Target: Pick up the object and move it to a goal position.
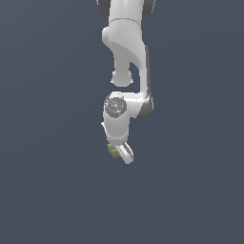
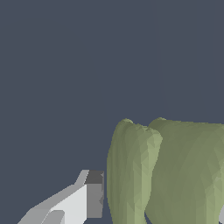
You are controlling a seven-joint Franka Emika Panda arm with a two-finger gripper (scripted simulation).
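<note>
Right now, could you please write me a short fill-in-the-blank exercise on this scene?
1. The object is olive-____ in colour.
2. In the wrist view, the object sits beside a finger of the ____.
3. In the exterior view, the object shows at the gripper's ____ side.
4. The arm is ____ in colour.

Missing words: green; gripper; left; white
</note>
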